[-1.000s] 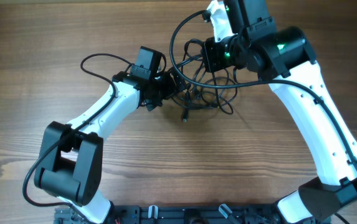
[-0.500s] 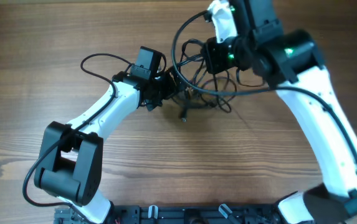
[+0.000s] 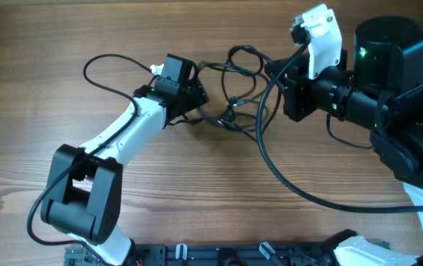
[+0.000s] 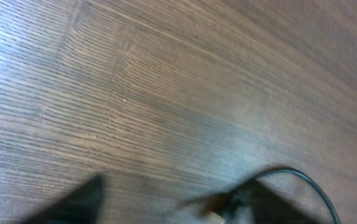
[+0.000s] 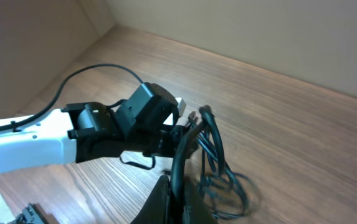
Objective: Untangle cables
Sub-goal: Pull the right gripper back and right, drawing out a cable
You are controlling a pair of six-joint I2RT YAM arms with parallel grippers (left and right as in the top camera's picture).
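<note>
The cables (image 3: 229, 103) lie in a messy bunch on the brown wooden table (image 3: 63, 44). Seen from above, the bunch is a little past the middle of the table, at about 12 o'clock. The thin black cords cross over each other in loops. The left gripper (image 3: 198, 92) is at 9 o'clock from the bunch, right at its edge, and some cords run up to it. The white left arm (image 3: 122, 129) reaches to it from 7 o'clock. The left wrist picture is blurry. It shows two dark fingers (image 4: 81, 196) low down with bare wood between them, and one thin cord by the finger at 5 o'clock. This gripper is open and has no cord. The right gripper (image 3: 279, 77) is at 3 o'clock from the bunch. In the right wrist picture, some cords rise up off the table and go down into its fingers at 6 o'clock, so it looks like it is pinching them tight. A thick black wire (image 3: 270, 166) hangs from the right arm (image 3: 388, 81) in a big curve toward 5 o'clock.
</note>
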